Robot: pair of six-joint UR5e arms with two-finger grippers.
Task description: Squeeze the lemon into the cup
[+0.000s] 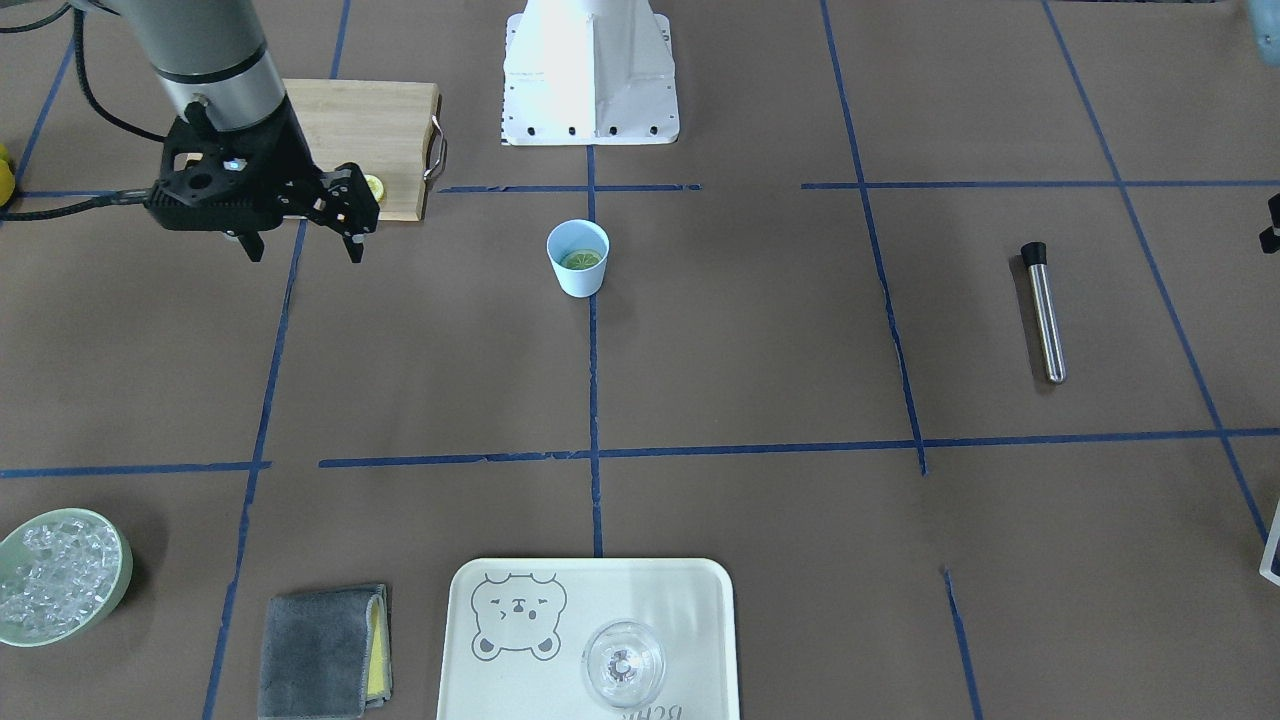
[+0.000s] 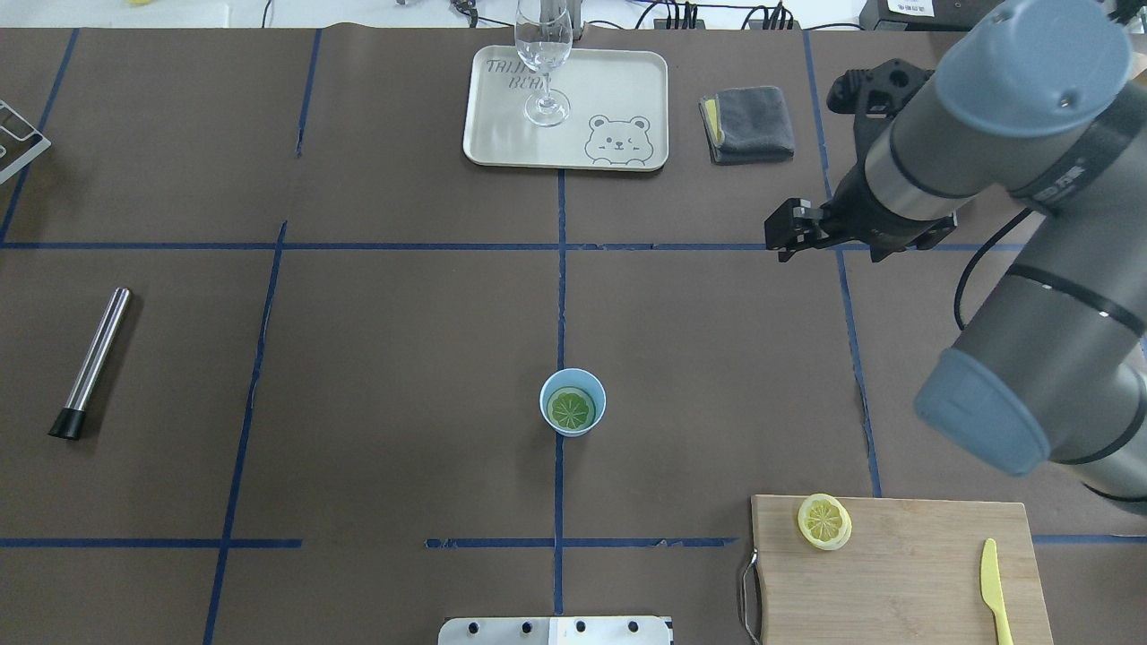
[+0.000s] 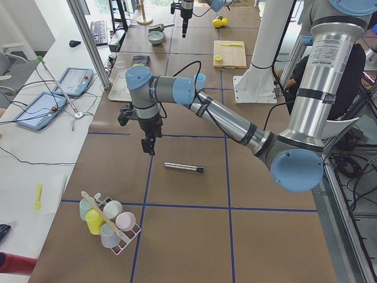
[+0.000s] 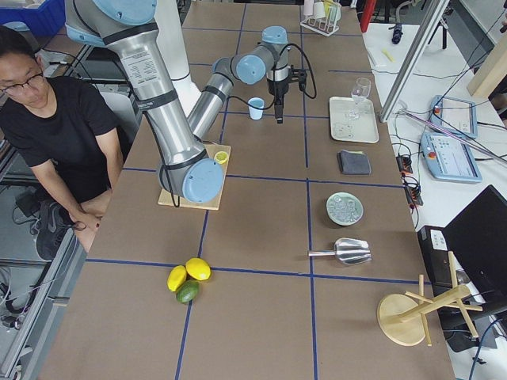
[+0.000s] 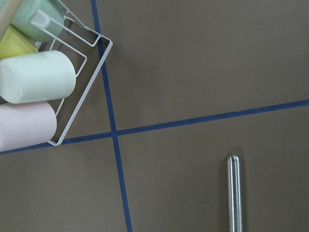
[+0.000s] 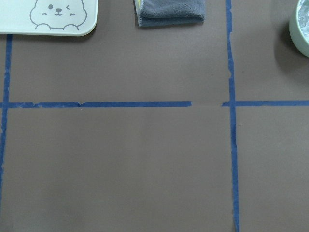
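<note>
The pale blue cup (image 2: 599, 401) stands upright at the table's middle. One lime slice (image 2: 572, 408) lies flat inside it, also seen in the front view (image 1: 581, 259). A lemon slice (image 2: 824, 521) lies on the wooden cutting board (image 2: 896, 573). My right gripper (image 2: 781, 244) hangs open and empty above the table, well to the right of and beyond the cup; in the front view (image 1: 303, 250) its fingers stand apart in front of the board. My left gripper (image 3: 150, 141) hangs over the table's left end; it is open.
A yellow knife (image 2: 990, 582) lies on the board. A steel rod (image 2: 90, 363) lies at the left. A tray (image 2: 627, 90) holds a clear glass (image 2: 543, 63). A grey cloth (image 2: 748, 124) and an ice bowl (image 1: 60, 575) sit at the far right. A cup rack (image 3: 109, 221) stands at the left end.
</note>
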